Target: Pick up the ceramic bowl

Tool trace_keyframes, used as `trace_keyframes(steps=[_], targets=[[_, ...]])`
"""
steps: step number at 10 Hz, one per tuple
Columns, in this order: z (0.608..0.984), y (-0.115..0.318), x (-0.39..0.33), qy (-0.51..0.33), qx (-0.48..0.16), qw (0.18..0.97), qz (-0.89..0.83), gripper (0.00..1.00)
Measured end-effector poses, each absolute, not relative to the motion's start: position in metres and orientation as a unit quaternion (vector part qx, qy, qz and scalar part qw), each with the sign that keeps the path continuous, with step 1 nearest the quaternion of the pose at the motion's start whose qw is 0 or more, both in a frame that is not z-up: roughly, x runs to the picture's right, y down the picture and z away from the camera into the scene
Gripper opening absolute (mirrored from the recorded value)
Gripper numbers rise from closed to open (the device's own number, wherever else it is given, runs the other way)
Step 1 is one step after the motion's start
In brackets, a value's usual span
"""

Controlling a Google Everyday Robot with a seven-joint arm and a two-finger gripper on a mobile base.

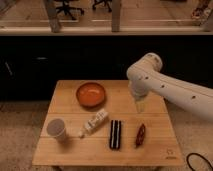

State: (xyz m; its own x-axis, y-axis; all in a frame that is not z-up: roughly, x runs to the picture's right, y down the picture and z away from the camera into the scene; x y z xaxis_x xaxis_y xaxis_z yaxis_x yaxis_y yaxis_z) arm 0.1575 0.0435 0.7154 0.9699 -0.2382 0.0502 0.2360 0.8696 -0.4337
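The bowl sat upright on the wooden table, near the back edge and a little left of its middle, with nothing touching it. The white arm reached in from the right, and the gripper hung pointing down over the right half of the table, well apart from the bowl. Whether it was open or closed could not be told; it held nothing visible. A white cup stood near the front left corner. A small bottle, a black bar and a reddish packet lay toward the front edge.
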Motion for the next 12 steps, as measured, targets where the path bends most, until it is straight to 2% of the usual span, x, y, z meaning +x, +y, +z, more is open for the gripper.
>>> trace_keyframes(steps=[12], targets=[[0.748,0.026,0.079,-0.041,-0.191,0.953,-0.230,0.80]])
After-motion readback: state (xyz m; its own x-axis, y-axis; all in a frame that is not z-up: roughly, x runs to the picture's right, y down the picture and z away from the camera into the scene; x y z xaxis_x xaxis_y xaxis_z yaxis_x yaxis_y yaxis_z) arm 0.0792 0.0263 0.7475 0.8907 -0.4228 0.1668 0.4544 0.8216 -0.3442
